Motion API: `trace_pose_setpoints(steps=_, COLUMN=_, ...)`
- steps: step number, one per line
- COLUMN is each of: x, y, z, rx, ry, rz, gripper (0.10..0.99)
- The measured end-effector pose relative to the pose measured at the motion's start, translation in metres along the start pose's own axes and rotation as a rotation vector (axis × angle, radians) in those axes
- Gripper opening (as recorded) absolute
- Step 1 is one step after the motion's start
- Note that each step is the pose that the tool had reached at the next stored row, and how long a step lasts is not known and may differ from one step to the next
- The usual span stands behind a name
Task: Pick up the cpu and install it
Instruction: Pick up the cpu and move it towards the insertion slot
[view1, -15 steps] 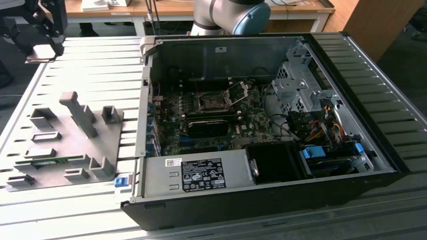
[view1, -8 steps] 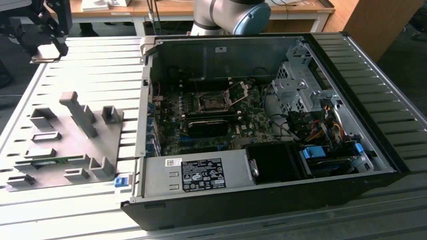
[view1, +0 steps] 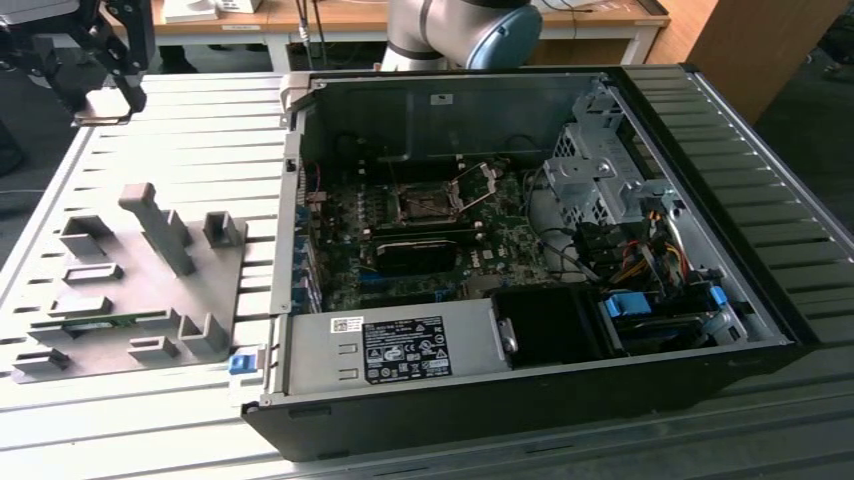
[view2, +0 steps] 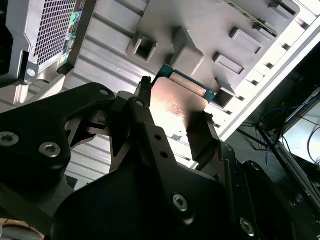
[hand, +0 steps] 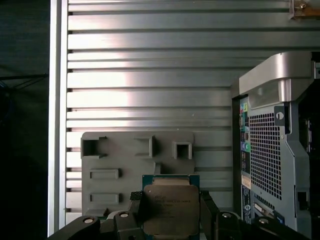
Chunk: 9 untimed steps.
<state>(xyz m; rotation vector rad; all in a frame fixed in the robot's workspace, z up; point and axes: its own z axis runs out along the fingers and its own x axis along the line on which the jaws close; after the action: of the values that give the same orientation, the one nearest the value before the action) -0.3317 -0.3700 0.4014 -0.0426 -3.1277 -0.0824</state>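
**Fig.** One gripper, its two fingers clamped on opposite edges of the one cpu. The chip is held above the slatted table at the exterior view's far left, beyond the one grey holder plate and well apart from the one open computer case. The exterior view gives the motherboard socket inside the case; the first wrist view, the cpu's metal top; the second wrist view, its green edge.
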Motion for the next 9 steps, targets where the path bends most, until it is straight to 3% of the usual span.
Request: trace_pose_setpoints(steps=9, x=-0.0094, y=0.0007, z=0.0006, rx=0.0, ry=0.0, rz=0.0, gripper=0.541)
